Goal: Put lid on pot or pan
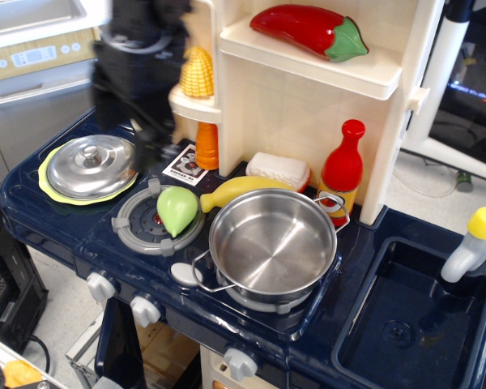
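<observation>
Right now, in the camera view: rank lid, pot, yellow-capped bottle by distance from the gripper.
The gripper is motion-blurred at upper left, so its jaws can't be read.
1. lid, just below it on the green plate, left.
2. pot, centre burner.
3. yellow-capped bottle, far right by the sink.

Bright, even overhead light, soft shadows only. Specular glare on the pot (273,243) floor and the lid (93,166) dome. Heavy motion blur smears the arm and hand (138,73) upper left (finger state unreadable). Static items are sharp; no obvious edge distortion.
</observation>
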Controlling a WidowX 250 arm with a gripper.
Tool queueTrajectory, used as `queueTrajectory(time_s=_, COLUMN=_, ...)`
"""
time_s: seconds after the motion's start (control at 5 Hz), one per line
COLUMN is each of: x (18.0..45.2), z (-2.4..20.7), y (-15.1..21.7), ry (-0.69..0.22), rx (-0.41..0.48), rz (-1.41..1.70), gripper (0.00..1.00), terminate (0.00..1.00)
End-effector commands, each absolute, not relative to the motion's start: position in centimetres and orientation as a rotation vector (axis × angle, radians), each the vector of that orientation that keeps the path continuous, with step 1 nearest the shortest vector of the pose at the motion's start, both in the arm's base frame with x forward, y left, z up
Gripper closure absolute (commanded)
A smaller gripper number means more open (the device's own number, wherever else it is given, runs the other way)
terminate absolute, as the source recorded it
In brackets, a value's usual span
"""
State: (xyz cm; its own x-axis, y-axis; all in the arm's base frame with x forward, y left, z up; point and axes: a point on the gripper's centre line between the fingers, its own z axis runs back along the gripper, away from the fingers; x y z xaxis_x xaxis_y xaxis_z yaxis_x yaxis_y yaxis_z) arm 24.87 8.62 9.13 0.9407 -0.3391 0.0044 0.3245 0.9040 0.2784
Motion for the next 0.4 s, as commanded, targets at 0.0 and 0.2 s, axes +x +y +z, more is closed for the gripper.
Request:
queueTrajectory(time_s=0.0, x=27.1, z=8.6, y=14.1, ry=-0.11, rx=0.296, rz=-0.415, gripper=0.0, terminate=0.0)
queueTrajectory(time_s=0.2, x=27.2, z=7.1, y=15.6, ry=-0.129, rx=0.255, rz=-0.432, gripper=0.0, terminate=0.0)
